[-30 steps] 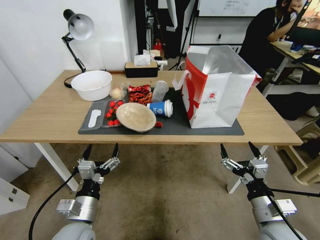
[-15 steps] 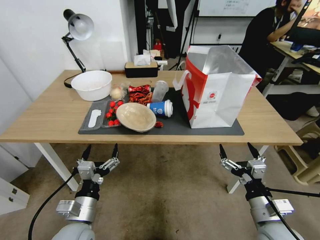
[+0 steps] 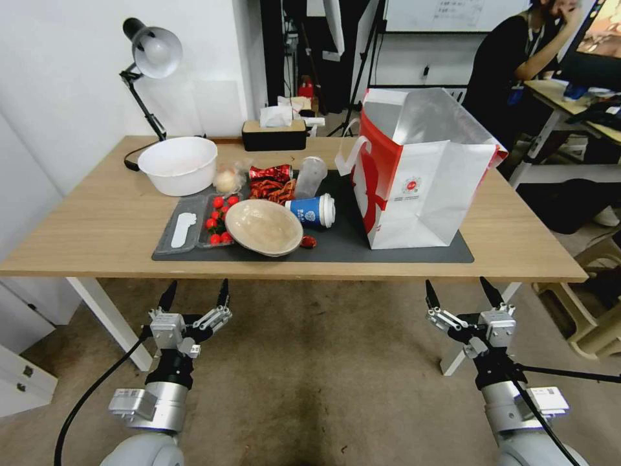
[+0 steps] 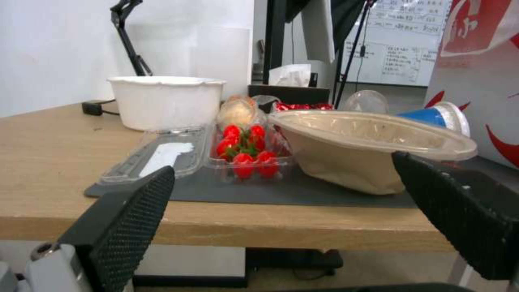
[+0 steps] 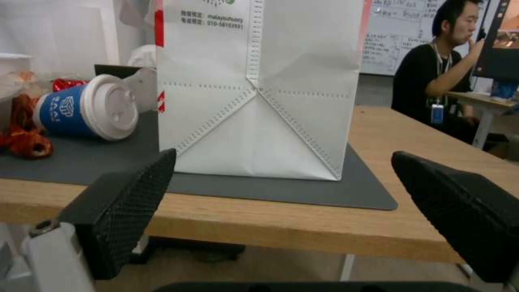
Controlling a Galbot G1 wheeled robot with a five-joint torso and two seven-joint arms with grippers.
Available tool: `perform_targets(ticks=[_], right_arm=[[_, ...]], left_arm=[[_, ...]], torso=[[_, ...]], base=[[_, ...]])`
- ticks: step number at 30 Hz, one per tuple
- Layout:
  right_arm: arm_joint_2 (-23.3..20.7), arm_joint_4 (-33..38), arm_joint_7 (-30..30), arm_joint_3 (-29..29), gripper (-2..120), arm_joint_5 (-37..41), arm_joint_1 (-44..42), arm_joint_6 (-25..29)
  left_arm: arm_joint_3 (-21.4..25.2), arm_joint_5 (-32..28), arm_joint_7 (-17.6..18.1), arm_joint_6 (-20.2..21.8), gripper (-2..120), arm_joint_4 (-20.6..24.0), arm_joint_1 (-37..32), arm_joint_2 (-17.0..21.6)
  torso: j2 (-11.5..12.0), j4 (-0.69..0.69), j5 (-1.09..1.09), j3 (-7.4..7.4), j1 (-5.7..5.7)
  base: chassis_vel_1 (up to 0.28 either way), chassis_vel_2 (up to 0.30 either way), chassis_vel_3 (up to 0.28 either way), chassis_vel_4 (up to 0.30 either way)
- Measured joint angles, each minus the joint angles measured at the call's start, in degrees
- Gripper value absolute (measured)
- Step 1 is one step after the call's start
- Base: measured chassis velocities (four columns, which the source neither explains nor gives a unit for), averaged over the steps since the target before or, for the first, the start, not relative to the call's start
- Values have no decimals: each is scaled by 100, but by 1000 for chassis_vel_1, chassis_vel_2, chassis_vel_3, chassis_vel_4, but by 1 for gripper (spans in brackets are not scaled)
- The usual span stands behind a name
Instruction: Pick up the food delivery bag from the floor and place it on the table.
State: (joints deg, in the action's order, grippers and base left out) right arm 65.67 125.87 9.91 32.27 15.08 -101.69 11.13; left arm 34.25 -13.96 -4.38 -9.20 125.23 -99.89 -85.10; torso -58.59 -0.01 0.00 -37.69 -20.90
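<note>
The boxy white paper food delivery bag (image 3: 420,175) with red sides stands on the light-wood table (image 3: 103,226) beyond both released grippers, left (image 3: 196,294) and right (image 3: 460,294), so placement appears complete, requiring no further grasp.

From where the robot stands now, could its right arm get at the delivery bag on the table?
Probably yes. The right gripper is held open in front of the table edge, facing the food delivery bag, which stands upright on the dark mat near that edge. Nothing lies between them; the arm could reach forward without rising first.

An office or lab: whiteboard (image 3: 453,14), tripods (image 3: 365,58), monitor desk (image 3: 576,97).
</note>
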Motion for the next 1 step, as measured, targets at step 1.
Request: perform_targets(ticks=[1], right_arm=[[7,-1,0,0,100,-7,-3,1]], left_arm=[[1,2,2,-2,100,1,-2,0]], torso=[[0,0,0,0,-1]], base=[[0,0,0,0]])
